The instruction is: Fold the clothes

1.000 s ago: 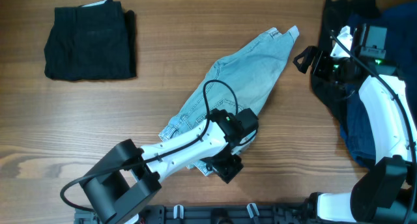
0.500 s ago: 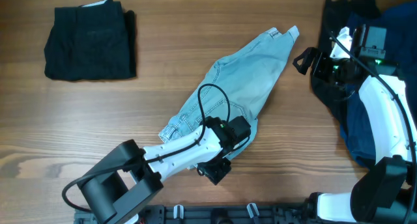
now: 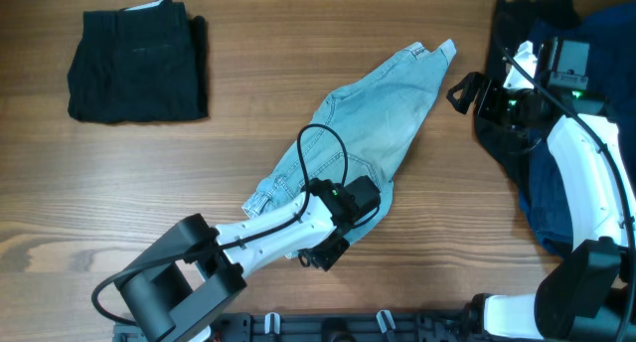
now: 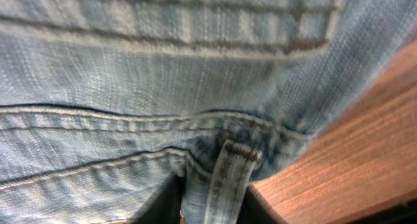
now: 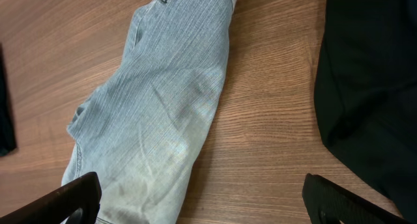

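Left gripper (image 3: 330, 251) clamped on the denim shorts (image 3: 383, 108) beside a belt loop (image 4: 228, 175), right gripper (image 5: 202, 193) open and empty: I should lift slowly, avoiding slip

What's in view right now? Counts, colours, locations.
denim shorts: one, light blue, lying diagonally across the middle of the table
folded garment: one, black, far left corner of the table
clothes pile: at least two pieces, black and navy, right edge of the table, partly under the right arm
table: one, brown wood
left arm: white and black, with a black cable loop, reaching from the near edge to the near end of the shorts
left gripper: black, closed on the shorts at a belt loop by the waistband
right arm: white and black, over the clothes pile
right gripper: black, fingers wide apart, holding nothing, near the far end of the shorts
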`<state>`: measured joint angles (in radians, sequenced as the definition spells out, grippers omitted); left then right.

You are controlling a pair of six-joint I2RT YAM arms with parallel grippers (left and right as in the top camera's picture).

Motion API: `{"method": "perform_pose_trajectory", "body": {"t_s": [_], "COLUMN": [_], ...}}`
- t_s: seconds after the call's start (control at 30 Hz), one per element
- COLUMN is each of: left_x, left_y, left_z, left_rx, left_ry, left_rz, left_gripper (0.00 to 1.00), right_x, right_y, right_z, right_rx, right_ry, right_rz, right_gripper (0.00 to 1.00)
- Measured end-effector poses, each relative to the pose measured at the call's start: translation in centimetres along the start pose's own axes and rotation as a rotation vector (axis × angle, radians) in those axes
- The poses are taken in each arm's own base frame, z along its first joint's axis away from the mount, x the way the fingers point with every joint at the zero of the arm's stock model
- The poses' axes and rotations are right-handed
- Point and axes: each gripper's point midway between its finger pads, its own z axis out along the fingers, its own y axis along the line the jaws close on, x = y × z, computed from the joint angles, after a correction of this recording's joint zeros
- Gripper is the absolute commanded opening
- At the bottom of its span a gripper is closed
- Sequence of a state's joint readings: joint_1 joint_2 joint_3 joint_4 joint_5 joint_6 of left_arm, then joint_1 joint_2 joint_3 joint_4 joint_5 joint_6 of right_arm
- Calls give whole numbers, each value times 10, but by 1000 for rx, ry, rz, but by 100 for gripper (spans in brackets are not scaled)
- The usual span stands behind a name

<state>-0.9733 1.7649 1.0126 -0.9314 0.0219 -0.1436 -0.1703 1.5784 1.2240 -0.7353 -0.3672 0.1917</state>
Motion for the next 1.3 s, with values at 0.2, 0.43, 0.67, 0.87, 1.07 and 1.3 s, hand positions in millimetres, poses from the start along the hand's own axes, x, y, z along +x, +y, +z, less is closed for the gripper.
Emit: {"method": "perform_pose_trajectory", "body": {"t_s": [0.2,0.43,0.67,0.87,1.07,1.3], "left_x": [-3,-65,-115,-124,-114,-107], "left_y": [-1,32,114,180,223,240], "left_z": [-5,-87,-181,-195,-197,-197], "left_rx": [14,49,18,25,23,23], "left_ry": [3,-199,-516,-633,-665,-667], "left_rz": [-13,-144,-388,-658,-843,-912], "left_gripper": [4,4,4,4,4,4], "right_x": [-1,-4,-3,26,74,134], "right_y": [0,1,17,50,119,185], "right_z": [0,0,-1,2,14,27], "right_rx": [-1,-3,-95,-195,-278,-249], "right_ry": [-3,-17,-9,108,228,271], "right_rz": [-1,-7,-15,-33,-216,-510], "right_gripper": [100,92,86,85,82,82]}}
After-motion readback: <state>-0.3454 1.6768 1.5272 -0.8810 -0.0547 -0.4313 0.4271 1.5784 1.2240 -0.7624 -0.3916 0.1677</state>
